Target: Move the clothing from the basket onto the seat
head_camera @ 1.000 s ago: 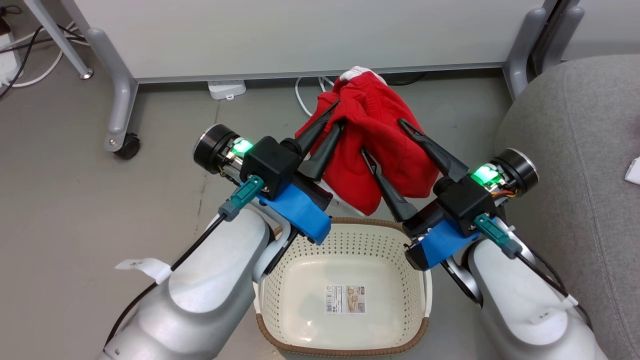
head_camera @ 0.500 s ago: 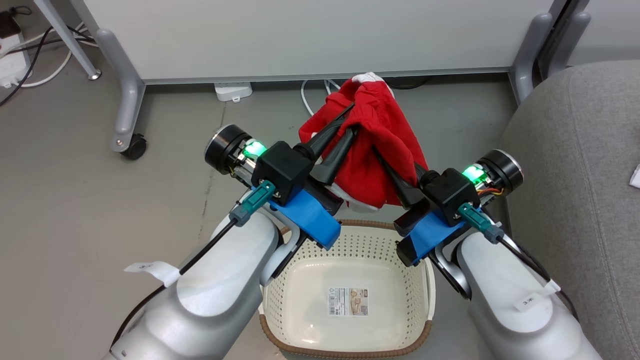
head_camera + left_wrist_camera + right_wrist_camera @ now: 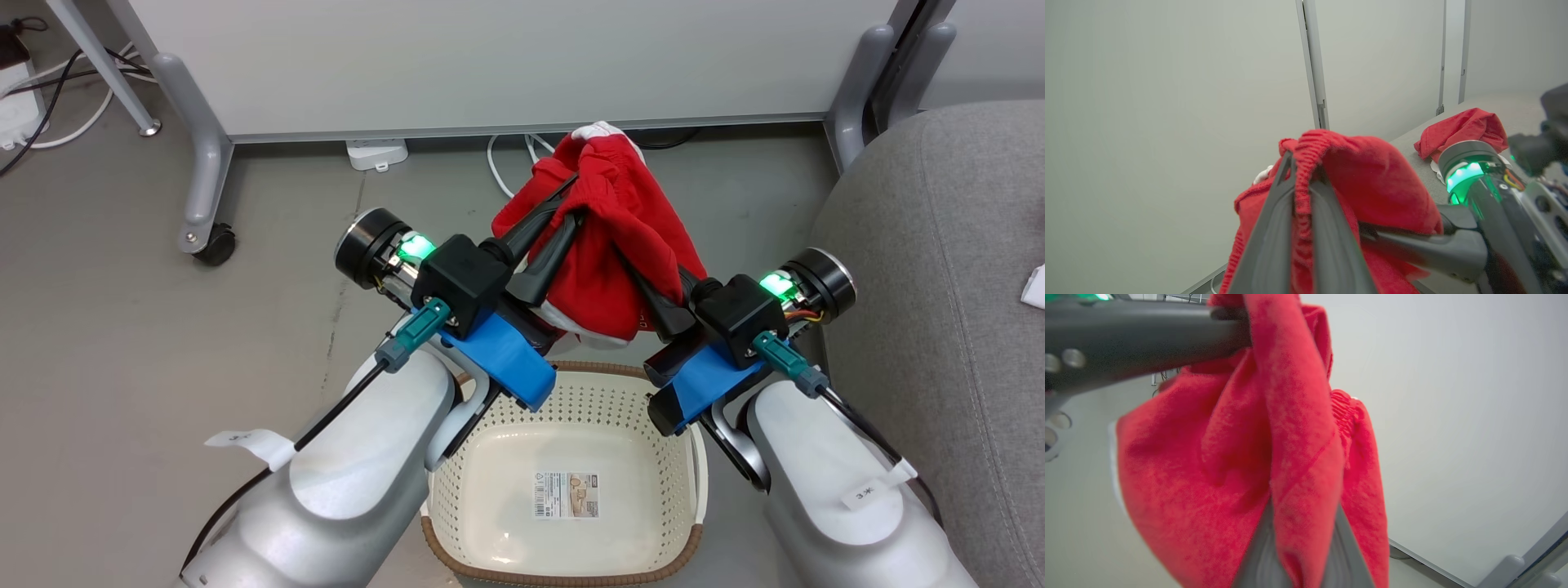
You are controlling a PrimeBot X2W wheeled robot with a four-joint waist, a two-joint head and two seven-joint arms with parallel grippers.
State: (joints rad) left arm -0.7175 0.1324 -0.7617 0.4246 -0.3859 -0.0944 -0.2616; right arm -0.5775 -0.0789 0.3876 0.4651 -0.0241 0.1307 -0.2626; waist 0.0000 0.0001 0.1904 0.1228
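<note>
Clothing (image 3: 620, 237) clamped in both jaws hangs clear above basket (image 3: 571, 408) rim.

two red garments (image 3: 612, 245) (image 3: 1461, 128), one basket (image 3: 588, 392), one paper label (image 3: 566, 494), one grey seat (image 3: 939, 245), two grippers (image 3: 571, 200) (image 3: 633, 265)

bright, even light overhead, soft shadows on the floor (image 3: 122, 327); red clothing (image 3: 1274, 457) blurs close up; wrist views bend at the edges.

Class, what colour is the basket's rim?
The basket's rim is brown, woven-look; head view shows it best.
</note>
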